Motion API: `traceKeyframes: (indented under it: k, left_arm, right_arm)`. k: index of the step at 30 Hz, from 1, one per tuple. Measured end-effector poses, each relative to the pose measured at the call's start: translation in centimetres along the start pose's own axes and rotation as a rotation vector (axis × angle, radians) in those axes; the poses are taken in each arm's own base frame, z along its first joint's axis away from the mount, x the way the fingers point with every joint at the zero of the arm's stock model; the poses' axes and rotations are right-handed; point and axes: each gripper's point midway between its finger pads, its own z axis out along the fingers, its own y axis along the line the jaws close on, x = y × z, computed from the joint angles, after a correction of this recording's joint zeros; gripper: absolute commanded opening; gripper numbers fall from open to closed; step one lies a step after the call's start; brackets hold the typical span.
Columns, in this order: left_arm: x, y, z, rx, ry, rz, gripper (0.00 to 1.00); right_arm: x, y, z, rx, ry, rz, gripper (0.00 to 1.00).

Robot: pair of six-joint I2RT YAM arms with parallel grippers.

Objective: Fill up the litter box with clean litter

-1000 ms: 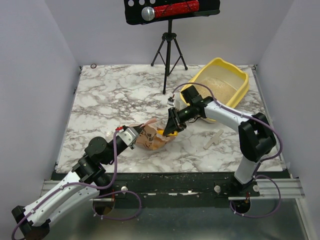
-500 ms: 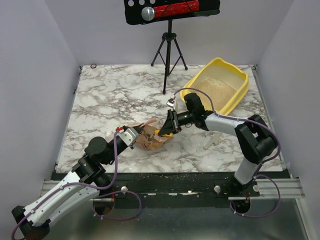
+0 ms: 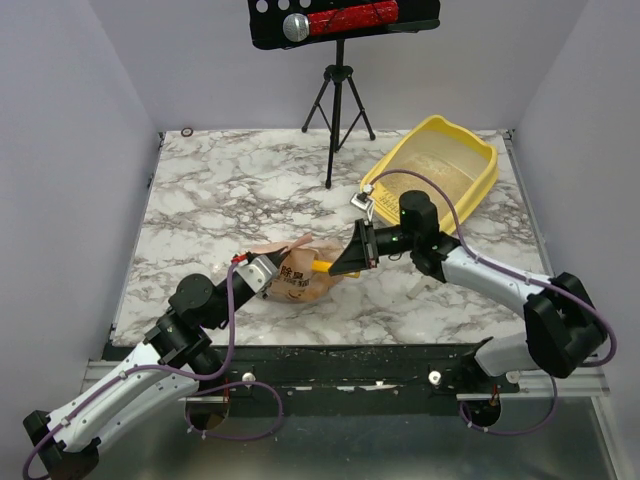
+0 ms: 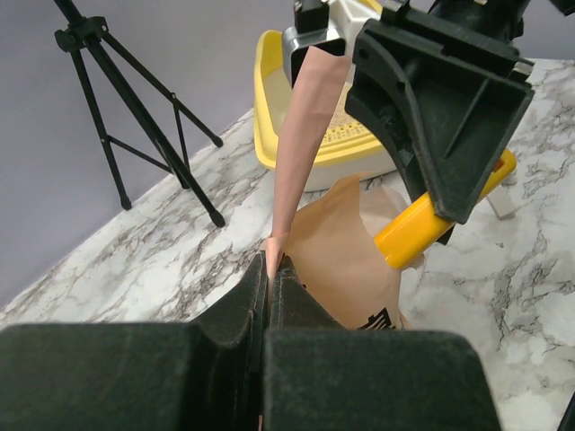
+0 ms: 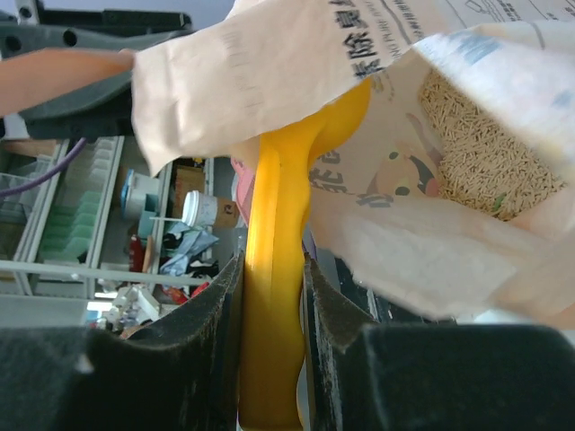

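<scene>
L gripper (image 4: 269, 269): clamped on bag (image 3: 300, 282) lip; hold mouth taut. R gripper (image 5: 272, 296): gripping scoop (image 4: 431, 220) handle, head hidden in bag beside clean litter (image 5: 467, 171). Lift level to avoid spill. Litter box (image 3: 485, 165): far right, near table (image 3: 220, 200) edge. Open room between; tripod (image 3: 338, 110) well left.

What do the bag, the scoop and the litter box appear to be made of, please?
Bag: matte tan paper, creased and printed. Scoop: glossy yellow plastic, probably, given its smooth sheen. Litter box: smooth yellow moulded plastic, likely, with rounded corners.
</scene>
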Motion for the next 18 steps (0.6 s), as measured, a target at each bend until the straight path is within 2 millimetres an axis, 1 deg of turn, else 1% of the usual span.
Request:
traceKeyframes:
  k: [2,6,13,18]
  left_arm:
    - [0.0,0.0,0.0,0.002,0.000,0.000,0.00]
    - [-0.2,-0.4,0.0,0.016,-0.006,-0.001,0.00]
    - [-0.4,-1.0,-0.1,0.051,-0.024,0.002,0.00]
    - [-0.5,-1.4,-0.2,0.071,-0.030,0.008,0.00]
  right_arm:
    - [0.5,0.7,-0.5,-0.002,-0.006,-0.027,0.00]
    - [1.1,1.4,-1.3,0.018,-0.027,-0.061,0.00]
    - [2.7,1.0,-2.9,0.052,-0.063,-0.077,0.00]
    - [3.8,0.3,-3.8,0.075,-0.094,-0.064,0.00]
